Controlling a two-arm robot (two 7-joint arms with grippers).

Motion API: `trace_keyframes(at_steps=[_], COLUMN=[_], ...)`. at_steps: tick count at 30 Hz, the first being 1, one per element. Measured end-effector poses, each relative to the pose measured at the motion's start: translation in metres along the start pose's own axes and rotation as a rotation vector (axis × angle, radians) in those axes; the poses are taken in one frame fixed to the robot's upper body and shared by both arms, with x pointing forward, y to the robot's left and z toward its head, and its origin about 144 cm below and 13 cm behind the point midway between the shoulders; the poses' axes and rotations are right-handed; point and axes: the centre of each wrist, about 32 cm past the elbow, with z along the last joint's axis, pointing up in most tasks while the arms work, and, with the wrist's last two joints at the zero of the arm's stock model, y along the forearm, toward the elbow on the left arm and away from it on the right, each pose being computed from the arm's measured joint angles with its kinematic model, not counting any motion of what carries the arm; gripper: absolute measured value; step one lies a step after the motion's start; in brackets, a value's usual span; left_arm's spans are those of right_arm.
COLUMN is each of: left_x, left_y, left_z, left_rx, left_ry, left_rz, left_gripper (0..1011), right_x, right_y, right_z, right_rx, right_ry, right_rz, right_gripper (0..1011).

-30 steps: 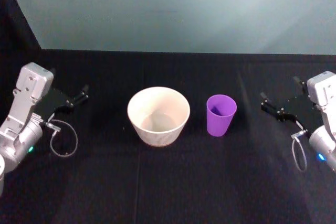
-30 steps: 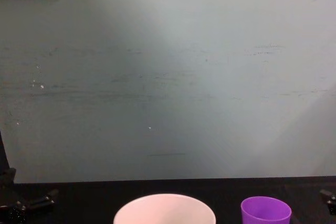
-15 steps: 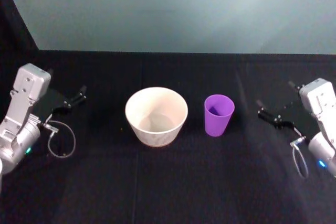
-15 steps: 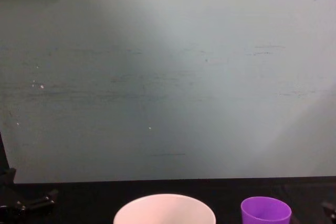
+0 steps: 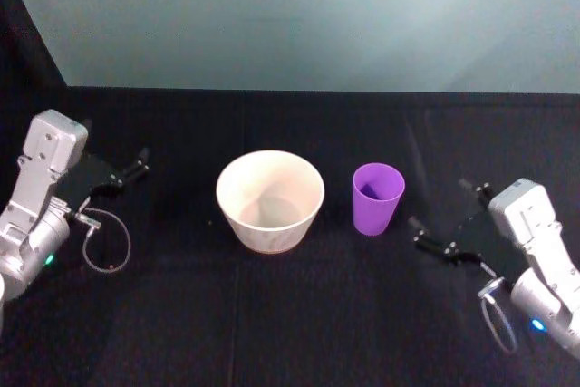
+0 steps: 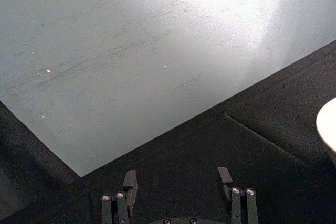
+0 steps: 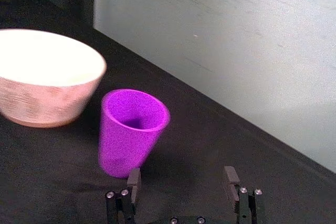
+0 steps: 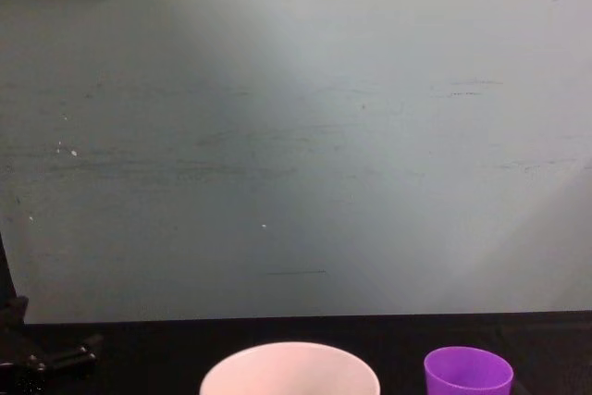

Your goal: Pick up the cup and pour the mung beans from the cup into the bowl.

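My right fingers (image 7: pixel 134 178), spread wide near the cup (image 7: pixel 131 132), must square up on its midwall; left fingers (image 6: pixel 129 182) idle, open

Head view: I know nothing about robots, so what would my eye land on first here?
The small bright purple plastic cup stands out against the black tablecloth. It is upright, just right of the wide, pale pinkish-white round bowl and apart from it. The right gripper is to the cup's right, jaws open and touching nothing, while the left gripper is parked near the left edge, jaws open too.
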Motion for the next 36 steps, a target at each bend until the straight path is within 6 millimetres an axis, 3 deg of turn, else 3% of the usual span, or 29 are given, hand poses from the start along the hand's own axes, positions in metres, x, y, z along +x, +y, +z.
trace_keyframes(at_steps=[8, 22, 36], left_x=[0.0, 0.0, 0.0], left_y=[0.0, 0.0, 0.0], left_z=[0.0, 0.0, 0.0], left_rx=[0.0, 0.0, 0.0], left_ry=[0.0, 0.0, 0.0], left_rz=[0.0, 0.0, 0.0], left_gripper=[1000, 1000, 1000], right_x=[-0.017, -0.025, -0.028], right_y=[0.013, 0.038, 0.06], right_z=[0.0, 0.0, -0.001], right_rx=[0.045, 0.09, 0.069], right_ry=[0.108, 0.3, 0.357], right_rz=[0.063, 0.088, 0.11], right_gripper=[1002, 1002, 1002])
